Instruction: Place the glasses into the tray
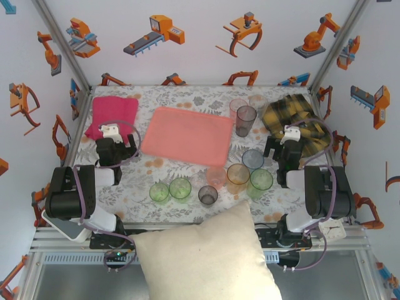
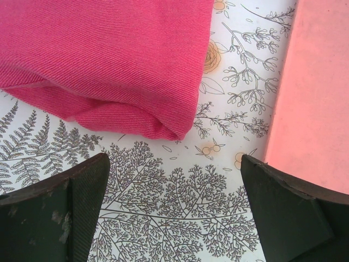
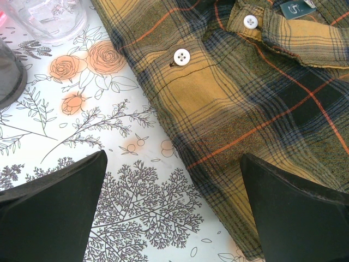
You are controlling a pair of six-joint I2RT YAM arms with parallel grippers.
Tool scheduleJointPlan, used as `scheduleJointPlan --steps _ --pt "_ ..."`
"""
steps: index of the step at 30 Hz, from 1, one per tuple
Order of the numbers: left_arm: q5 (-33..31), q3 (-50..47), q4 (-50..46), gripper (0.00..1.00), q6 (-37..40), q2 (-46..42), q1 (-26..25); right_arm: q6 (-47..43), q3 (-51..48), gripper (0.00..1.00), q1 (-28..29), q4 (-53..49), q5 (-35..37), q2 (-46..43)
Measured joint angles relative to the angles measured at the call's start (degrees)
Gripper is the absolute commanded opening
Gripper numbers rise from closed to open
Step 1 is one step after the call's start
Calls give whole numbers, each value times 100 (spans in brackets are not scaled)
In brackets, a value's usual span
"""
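Translucent tinted glasses [image 1: 252,159] stand upright just left of the right fingers [image 3: 54,207], farther from the left fingers [image 2: 54,218]. Both pairs are spread wide, empty. The tray [image 1: 187,134] (bare) lies just right of the left fingers.

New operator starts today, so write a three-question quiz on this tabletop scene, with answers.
1. True or false: one of the glasses already stands in the tray.
2. Which item lies partly under the right gripper? A. plaid shirt B. pillow C. magenta cloth
3. How many green glasses are on the table?
Key: 1. False, all stand on the table. 2. A. 3. Three.
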Motion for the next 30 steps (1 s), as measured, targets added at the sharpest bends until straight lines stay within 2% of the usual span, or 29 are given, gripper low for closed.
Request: scheduleJointPlan --steps 5,19,30 --pt "0 0 0 97 0 0 0 0 0 99 0 0 7 0" --pt "26 0 -96 97 17 -2 0 155 -85 99 0 151 671 -11" --pt "-2 271 -852 97 15 -264 0 160 -319 99 0 212 693 -361"
